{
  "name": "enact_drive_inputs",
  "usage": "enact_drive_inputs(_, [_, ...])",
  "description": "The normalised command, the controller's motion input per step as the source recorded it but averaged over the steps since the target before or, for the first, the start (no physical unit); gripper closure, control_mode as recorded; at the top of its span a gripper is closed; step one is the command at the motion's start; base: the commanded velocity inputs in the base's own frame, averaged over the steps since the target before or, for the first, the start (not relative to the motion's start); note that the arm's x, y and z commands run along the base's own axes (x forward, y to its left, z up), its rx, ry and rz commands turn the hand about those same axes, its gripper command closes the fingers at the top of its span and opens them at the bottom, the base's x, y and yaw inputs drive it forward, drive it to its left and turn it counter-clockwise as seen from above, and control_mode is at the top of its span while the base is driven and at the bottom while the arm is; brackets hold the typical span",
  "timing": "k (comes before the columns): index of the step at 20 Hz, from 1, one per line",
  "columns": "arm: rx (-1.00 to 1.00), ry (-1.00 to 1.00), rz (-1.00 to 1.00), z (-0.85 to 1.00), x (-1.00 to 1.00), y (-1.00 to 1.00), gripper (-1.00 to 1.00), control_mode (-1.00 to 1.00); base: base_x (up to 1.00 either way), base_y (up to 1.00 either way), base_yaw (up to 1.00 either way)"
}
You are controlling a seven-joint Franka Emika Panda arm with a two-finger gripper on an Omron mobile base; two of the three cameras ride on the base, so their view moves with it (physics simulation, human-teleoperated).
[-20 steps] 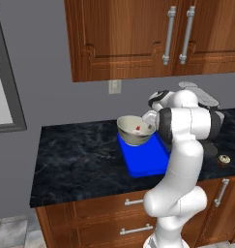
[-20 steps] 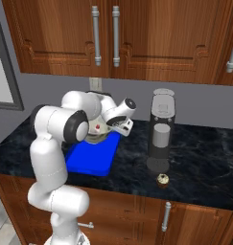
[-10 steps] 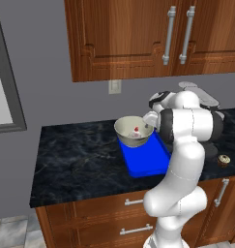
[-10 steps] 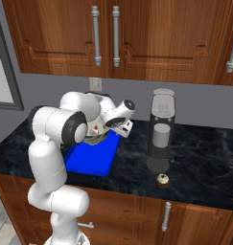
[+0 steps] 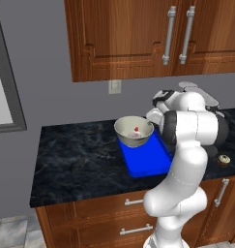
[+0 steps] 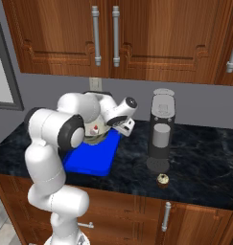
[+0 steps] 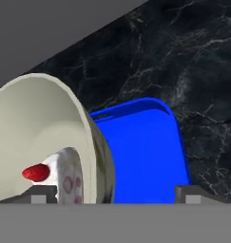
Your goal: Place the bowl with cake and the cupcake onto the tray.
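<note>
The cream bowl stands on the far end of the blue tray, with the white and pink cake inside it. In the hand view the bowl is close on the left. Its cake shows the red dot, and the tray lies behind. My gripper is open, its fingertips wide apart. The bowl's wall stands between them, with one tip inside the bowl and the other well clear outside. The brown cupcake sits on the counter at the right, also seen near the front edge.
A dark coffee machine stands on the black marble counter right of the tray, just behind the cupcake. Wooden cabinets hang above, and a wall outlet is behind the bowl.
The jaws have gone from shut on the bowl's rim to wide open. The bowl has settled level onto the tray's far end. The arm has hardly moved.
</note>
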Motion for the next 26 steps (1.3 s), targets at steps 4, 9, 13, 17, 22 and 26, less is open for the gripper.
enact_drive_inputs(4, [0.01, 0.00, -0.05, 0.26, -0.33, -0.24, -1.00, -1.00, 0.00, 0.00, 0.00])
enact_drive_inputs(9, [0.00, 0.00, -0.01, 0.19, -0.44, -0.17, -1.00, -1.00, 0.00, 0.00, 0.00])
enact_drive_inputs(13, [0.00, 0.03, 0.00, 0.24, -0.41, -0.12, -1.00, -1.00, 0.00, 0.00, 0.00])
enact_drive_inputs(17, [-0.01, 0.02, 0.00, 0.19, -0.43, -0.21, -1.00, -1.00, 0.00, 0.00, 0.00])
enact_drive_inputs(22, [-0.05, 0.00, 0.00, 0.10, -0.47, -0.24, -1.00, -1.00, 0.00, 0.00, 0.00])
enact_drive_inputs(26, [-0.09, 0.02, 0.00, 0.03, -0.41, -0.24, -1.00, -1.00, 0.00, 0.00, 0.00])
